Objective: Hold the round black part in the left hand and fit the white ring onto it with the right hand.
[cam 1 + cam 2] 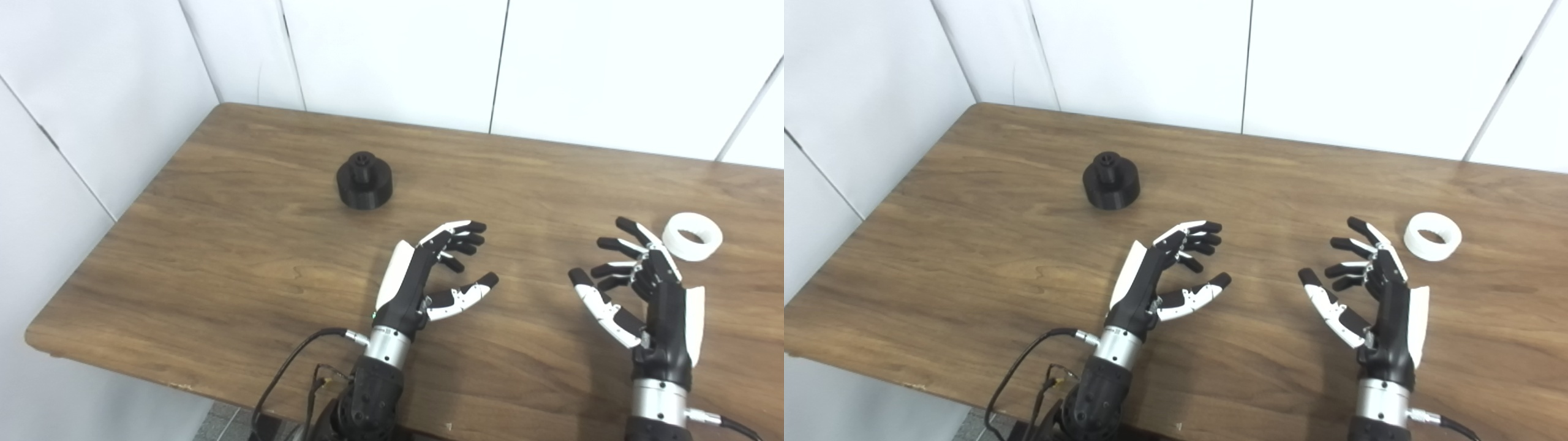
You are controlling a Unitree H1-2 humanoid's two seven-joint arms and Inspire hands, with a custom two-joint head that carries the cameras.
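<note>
The round black plastic part (364,181), a wide drum with a narrower hub standing up from its top, sits upright on the desk, ahead of my left hand (422,278) and off to its left, well apart from it. Its axis is vertical, so I judge a grip around the drum's side wall would suit. My left hand is the nearer one to it; its fingers (460,236) are spread and loosely curled, holding nothing.

The white plastic ring (693,236) lies flat with its hole facing up, just beyond and slightly right of my right hand (643,288), close to the fingertips (625,224) but not touching. That hand is also wide apart and empty, palm turned inward.

Both pieces rest on a brown wood-grain desk (245,257), far from each other across its width. Plain white wall panels (392,55) close in the back and left side.
</note>
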